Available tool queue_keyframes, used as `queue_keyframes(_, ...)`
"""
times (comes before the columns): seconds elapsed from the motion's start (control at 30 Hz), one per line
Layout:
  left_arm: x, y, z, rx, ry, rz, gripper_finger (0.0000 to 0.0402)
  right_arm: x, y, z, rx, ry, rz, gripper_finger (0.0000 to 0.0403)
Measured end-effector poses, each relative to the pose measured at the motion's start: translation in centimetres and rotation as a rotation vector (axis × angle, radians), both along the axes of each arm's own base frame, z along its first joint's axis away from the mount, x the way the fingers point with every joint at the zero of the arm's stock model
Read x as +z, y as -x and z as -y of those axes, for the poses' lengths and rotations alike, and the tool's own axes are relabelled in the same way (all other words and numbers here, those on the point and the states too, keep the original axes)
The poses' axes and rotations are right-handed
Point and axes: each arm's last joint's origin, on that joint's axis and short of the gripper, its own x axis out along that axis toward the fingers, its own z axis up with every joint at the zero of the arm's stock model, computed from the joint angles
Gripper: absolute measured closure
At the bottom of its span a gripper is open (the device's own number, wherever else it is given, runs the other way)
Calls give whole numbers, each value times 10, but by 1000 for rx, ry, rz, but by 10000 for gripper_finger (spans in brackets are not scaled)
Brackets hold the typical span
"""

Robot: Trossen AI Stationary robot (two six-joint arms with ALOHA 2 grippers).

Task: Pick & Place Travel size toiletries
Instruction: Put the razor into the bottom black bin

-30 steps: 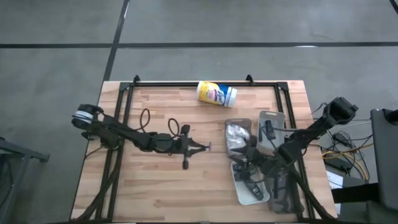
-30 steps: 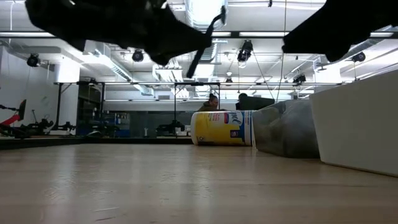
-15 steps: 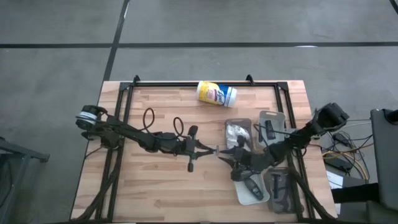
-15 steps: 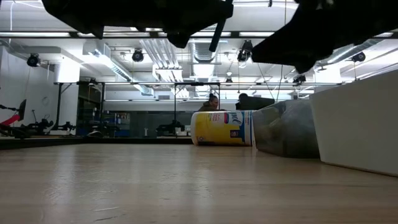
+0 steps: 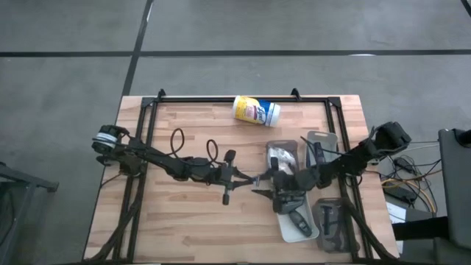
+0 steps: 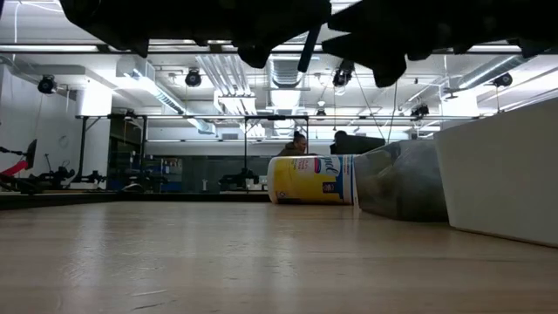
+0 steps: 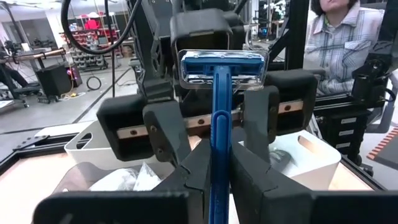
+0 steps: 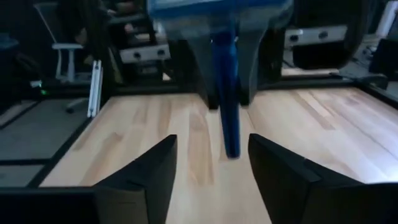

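Evidently a handover is being set up above the middle of the worktop [image 5: 184, 221]. The left tool [image 7: 214, 171] is gripping a blue razor [image 7: 219, 106] by its handle, fingers pressed tight on either side, with the blade head standing clear beyond the fingertips. Holding it partway up the handle is leaving the far end free, which looks deliberate: the right tool [image 8: 211, 171] is facing it head-on with its fingers spread wide and nothing between them, and the razor's handle tip is hanging just ahead of that gap, not yet inside it.

In the high view the left tool [image 5: 246, 177] and the right tool [image 5: 266, 184] are sitting almost nose to nose, just beside the clear trays [image 5: 283, 158] that are lining the right part of the worktop. One tray is holding white crinkly packets [image 5: 278, 156], and other dark toiletries are lying in the trays nearer the front edge.

Room is tightest on the right: the trays' walls are standing directly under and behind the right arm, so any drop after the exchange should be steep and straight. To the left and towards the front, bare wood is lying open. The yellow-and-white canister [image 5: 256, 110] is lying on its side near the far edge, well apart from both arms. In the left wrist view a person [image 7: 348, 43] is sitting beyond the worktop.
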Motion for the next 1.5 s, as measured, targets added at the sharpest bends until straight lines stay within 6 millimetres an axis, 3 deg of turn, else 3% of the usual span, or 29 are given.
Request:
queue_keyframes(0.37,2,0,1,-12,3,14,358,4,-6,16,-62,-16,41,173)
queue_keyframes(0.7,1,0,1,-15,2,11,358,-4,-32,8,-17,50,13,171)
queue_keyframes(0.93,-1,0,1,-17,-1,-5,358,-7,-49,2,-6,108,3,220)
queue_keyframes(1.33,-2,1,1,-16,-1,-15,358,-2,-43,4,-12,70,-39,353)
queue_keyframes(1.5,-2,1,0,-11,3,-16,358,-1,-42,5,-13,74,-55,368)
